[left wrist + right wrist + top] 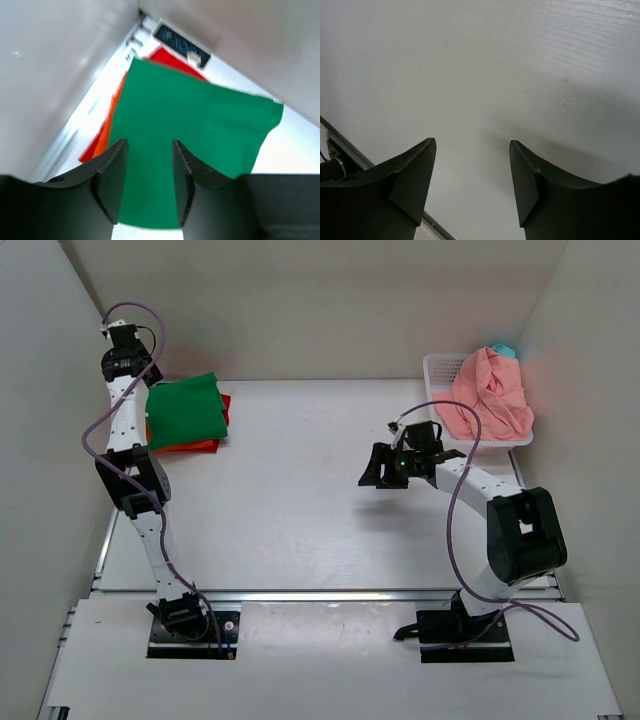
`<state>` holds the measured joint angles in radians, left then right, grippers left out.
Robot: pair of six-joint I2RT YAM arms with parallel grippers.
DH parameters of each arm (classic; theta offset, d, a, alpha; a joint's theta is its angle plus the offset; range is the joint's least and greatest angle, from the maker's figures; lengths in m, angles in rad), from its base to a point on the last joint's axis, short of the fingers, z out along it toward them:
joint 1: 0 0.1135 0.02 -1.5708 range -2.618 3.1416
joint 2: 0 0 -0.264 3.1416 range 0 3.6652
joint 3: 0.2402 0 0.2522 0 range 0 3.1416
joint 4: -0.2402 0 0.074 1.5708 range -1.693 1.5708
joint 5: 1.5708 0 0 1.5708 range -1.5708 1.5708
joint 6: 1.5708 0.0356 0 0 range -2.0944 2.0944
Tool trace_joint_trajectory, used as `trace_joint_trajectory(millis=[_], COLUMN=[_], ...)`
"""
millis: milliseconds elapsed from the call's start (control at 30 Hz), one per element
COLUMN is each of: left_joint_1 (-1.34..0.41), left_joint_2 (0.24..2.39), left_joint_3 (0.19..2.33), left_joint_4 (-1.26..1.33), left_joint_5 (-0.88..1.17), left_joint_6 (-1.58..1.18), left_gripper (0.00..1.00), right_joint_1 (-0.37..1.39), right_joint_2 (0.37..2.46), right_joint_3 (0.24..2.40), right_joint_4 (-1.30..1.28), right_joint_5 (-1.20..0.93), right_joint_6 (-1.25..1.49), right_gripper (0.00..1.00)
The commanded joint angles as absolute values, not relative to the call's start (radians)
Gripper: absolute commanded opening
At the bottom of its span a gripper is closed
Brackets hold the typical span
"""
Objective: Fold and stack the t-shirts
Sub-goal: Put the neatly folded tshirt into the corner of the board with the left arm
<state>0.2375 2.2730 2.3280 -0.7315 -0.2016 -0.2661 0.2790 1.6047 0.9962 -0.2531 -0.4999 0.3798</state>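
Green shirt: folded, on top of the stack at far left, over orange shirt and red shirt.
Pink shirt: unfolded, heaped in basket at far right; teal shirt also left there.
Left gripper: above stack, jaws narrowly apart, empty.
Right gripper: over table, jaws wide, empty. No obstruction seen between it and basket.

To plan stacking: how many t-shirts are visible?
5: green shirt atop orange shirt and red shirt, far left; pink shirt and teal shirt in basket, far right. More may hide beneath.
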Motion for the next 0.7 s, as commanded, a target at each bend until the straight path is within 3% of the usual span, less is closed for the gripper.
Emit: trace_joint_trajectory(millis=[0,100,200,233,267,367,467,667], left_joint_1=[0.219,0.227,0.218,0.198,0.174,0.088,-0.015,-0.215], left_joint_2=[2.179,2.077,2.022,2.017,2.007,1.958,1.851,1.439], left_joint_3=[2.330,2.227,2.201,2.201,2.183,2.081,1.849,1.188], left_joint_4=[-0.635,-0.538,-0.587,-0.653,-0.713,-0.842,-0.862,-0.657], left_joint_5=[-0.329,-0.327,-0.162,-0.061,0.027,0.132,0.156,0.162], left_joint_6=[-0.252,-0.258,-0.232,-0.212,-0.197,-0.216,-0.238,-0.294], left_gripper=[0.53,0.56,0.59,0.70,0.98,0.99,0.99,0.99], right_joint_1=[0.307,0.330,0.328,0.336,0.340,0.344,0.348,0.324], right_joint_2=[1.595,1.546,1.482,1.471,1.459,1.453,1.416,1.147], right_joint_3=[1.029,0.980,0.911,0.891,0.875,0.850,0.827,0.698], right_joint_4=[-0.259,-0.241,-0.219,-0.225,-0.230,-0.278,-0.320,-0.397], right_joint_5=[-0.405,-0.362,-0.325,-0.299,-0.281,-0.250,-0.206,-0.120], right_joint_6=[0.339,0.348,0.377,0.371,0.371,0.367,0.360,0.393], right_gripper=[0.58,0.58,0.58,0.58,0.59,0.59,0.59,0.59])
